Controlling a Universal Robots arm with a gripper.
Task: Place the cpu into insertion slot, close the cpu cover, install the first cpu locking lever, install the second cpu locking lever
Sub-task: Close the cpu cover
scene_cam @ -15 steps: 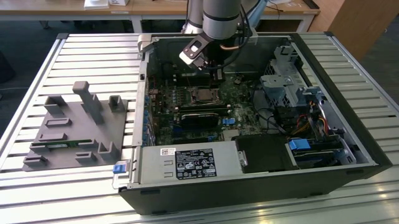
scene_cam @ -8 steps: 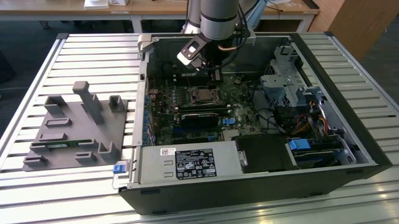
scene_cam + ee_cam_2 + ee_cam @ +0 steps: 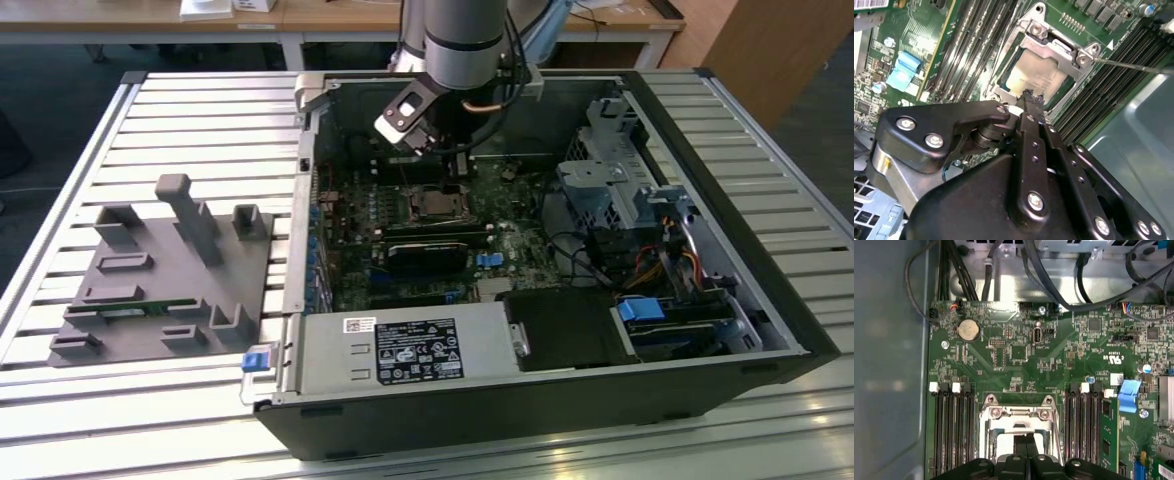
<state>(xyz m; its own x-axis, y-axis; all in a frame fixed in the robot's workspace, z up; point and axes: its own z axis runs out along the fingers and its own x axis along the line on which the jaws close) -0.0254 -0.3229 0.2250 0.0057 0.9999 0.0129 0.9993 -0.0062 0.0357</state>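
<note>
Arm: reaches down into the open computer case (image 3: 534, 412), which lies on the slatted tabletop (image 3: 200, 120).
End effector (image 3: 1029, 96): narrow, the two fingers pressed together with nothing between them; the tips hang just above the chip.
Chip (image 3: 1036, 75): dull silver top, lying flat inside the socket (image 3: 434, 206) on the green board.
Cover (image 3: 1019, 415): silver metal frame lying down around the chip, which shows through its window in the second wrist view.
Lever (image 3: 1134, 66): thin metal rod running out from one corner of the socket, over the memory slots.
Memory slots (image 3: 951, 430): long black rows on both sides of the socket.
Power supply (image 3: 400, 350): grey box at the near end of the case in the exterior view.
Fixture (image 3: 167, 270): grey block with upright posts, on the tabletop at the exterior view's left, well apart from the arm.
</note>
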